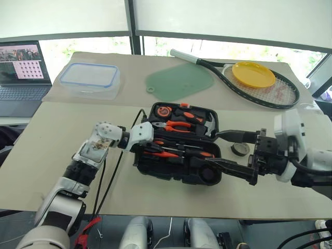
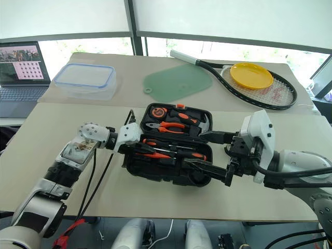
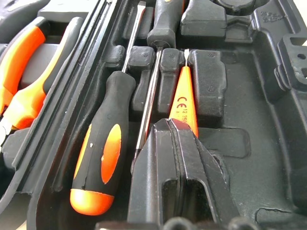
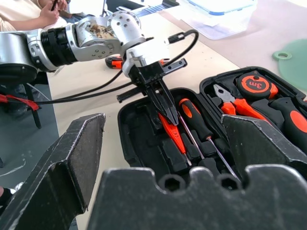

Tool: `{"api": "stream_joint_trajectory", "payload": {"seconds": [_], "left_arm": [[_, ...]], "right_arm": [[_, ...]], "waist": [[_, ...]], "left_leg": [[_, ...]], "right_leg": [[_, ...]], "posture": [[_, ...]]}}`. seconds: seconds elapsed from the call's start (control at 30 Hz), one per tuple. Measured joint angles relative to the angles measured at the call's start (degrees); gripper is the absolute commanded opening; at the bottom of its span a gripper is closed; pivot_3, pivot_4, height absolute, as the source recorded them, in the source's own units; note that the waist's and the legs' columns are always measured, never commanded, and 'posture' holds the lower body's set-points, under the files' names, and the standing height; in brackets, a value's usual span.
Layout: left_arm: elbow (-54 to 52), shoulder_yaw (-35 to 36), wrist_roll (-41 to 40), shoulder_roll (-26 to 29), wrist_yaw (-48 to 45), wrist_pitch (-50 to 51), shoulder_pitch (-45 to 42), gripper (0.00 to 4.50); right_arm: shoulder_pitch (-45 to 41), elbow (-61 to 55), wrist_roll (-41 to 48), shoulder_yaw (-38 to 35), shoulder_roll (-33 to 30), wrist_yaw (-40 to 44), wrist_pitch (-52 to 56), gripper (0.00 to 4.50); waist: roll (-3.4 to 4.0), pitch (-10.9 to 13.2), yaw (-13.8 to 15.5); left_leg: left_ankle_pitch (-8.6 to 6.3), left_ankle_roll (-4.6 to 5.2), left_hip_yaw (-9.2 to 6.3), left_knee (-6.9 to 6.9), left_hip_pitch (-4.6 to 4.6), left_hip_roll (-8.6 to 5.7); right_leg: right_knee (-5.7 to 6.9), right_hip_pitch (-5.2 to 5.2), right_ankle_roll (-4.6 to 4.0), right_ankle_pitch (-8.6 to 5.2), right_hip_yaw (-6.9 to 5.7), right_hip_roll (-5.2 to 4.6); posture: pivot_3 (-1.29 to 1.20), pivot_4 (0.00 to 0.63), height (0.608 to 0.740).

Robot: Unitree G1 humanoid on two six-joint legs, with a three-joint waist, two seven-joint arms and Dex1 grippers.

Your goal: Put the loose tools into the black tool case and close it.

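The black tool case (image 1: 179, 175) lies open in the middle of the table, with pliers (image 1: 176, 124), a tape measure and a hammer in its far half. Two orange-black screwdrivers (image 3: 103, 153) lie in slots of the near half. Beside them lies the small orange tester screwdriver (image 3: 184, 96). My left gripper (image 4: 167, 108) is shut, its tips resting on the tester's end. My right gripper (image 1: 213, 150) hangs open over the case's right end, holding nothing. The dark tape roll (image 1: 239, 150) sits on the table just right of the case. Behind my left wrist the utility knife (image 4: 114, 61) lies half hidden.
At the back left stands a clear blue-rimmed box (image 1: 89, 80), with a laptop (image 1: 23, 67) further left. A green mat (image 1: 179, 80) lies behind the case. Back right are a racket (image 1: 280, 93) and yellow plate (image 1: 253, 74). A person's hands (image 4: 48, 12) show beyond the table.
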Motion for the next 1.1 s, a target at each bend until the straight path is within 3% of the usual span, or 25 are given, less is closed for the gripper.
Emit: {"api": "stream_joint_trajectory", "payload": {"seconds": [0.37, 0.53, 0.63, 0.77, 0.87, 0.97, 1.07, 1.1], "left_arm": [[-4.0, 2.2, 0.0, 0.6, 4.2, -0.8, 4.5, 0.02], [-8.4, 5.5, -2.5, 3.3, 5.2, 6.3, 6.7, 0.02], [-13.4, 10.6, -6.9, 6.8, 6.7, 15.7, 8.4, 0.68], [-22.8, 24.4, -14.4, 15.2, 9.8, 29.0, 11.9, 2.15], [-27.4, 39.3, -15.5, 20.3, 11.3, 34.4, 28.9, 3.28], [-25.6, 53.9, -12.8, 21.2, 11.1, 35.4, 47.9, 4.32], [-25.4, 58.7, -12.3, 21.2, 11.0, 33.7, 53.2, 4.45], [-25.2, 59.2, -12.3, 21.3, 11.0, 32.6, 53.9, 4.45]], "right_arm": [[-2.4, 2.5, -2.3, 3.4, 0.0, 1.7, 0.0, 4.50], [-6.4, 5.7, -5.4, 7.3, 0.0, 4.8, -0.3, 4.50], [-10.7, 8.5, -8.2, 11.0, 0.9, 7.1, -1.1, 4.50], [-15.6, 11.5, -12.8, 16.8, 2.5, 11.4, -3.1, 4.50], [-20.2, 14.3, -16.3, 21.4, 4.4, 16.0, -4.7, 4.50], [-23.7, 17.8, -19.7, 24.9, 5.3, 20.8, -6.4, 4.50], [-25.5, 19.7, -21.4, 26.6, 7.0, 23.2, -7.1, 4.50], [-25.9, 19.8, -21.7, 27.2, 7.4, 24.0, -7.4, 4.50]], "waist": [[0.05, -0.1, 0.0], [0.05, 0.0, -0.3], [0.00, 0.0, -0.6], [0.04, 0.0, -1.0], [0.12, 0.0, -2.4], [0.07, 0.1, -3.0], [0.04, 0.1, -0.6], [0.07, 0.1, 0.1]], "left_leg": [[0.00, 0.00, 0.02, 0.00, 0.05, 0.02], [0.00, -0.01, 0.04, -0.01, 0.02, 0.05], [0.01, -0.02, 0.03, 0.00, -0.07, 0.07], [0.01, -0.04, 0.05, -0.10, -0.03, 0.08], [-0.06, -0.16, 0.21, -0.15, 0.10, 0.14], [-0.11, -0.26, 0.23, -0.19, 0.10, 0.21], [-0.13, -0.28, 0.07, -0.16, 0.11, 0.13], [-0.35, -0.71, 0.06, -0.16, 0.11, 0.12]], "right_leg": [[0.02, 0.02, 0.00, 0.00, 0.02, -0.01], [0.06, -0.06, -0.02, 0.01, 0.02, 0.01], [0.09, -0.16, -0.02, 0.01, 0.01, 0.02], [0.04, -0.17, -0.01, 0.00, 0.00, 0.01], [-0.02, -0.18, -0.05, -0.02, 0.06, -0.01], [0.01, -0.24, -0.14, -0.09, -0.16, -0.02], [-0.01, -0.36, -0.20, -0.08, -0.62, -0.32], [-0.05, -0.39, -0.35, -0.09, -0.74, -0.46]], "posture": [[0.00, 0.150, 0.738], [0.00, 0.150, 0.738], [0.00, 0.150, 0.738], [0.00, 0.150, 0.738], [0.00, 0.150, 0.738], [0.00, 0.150, 0.738], [0.00, 0.150, 0.738], [0.00, 0.150, 0.738]]}}
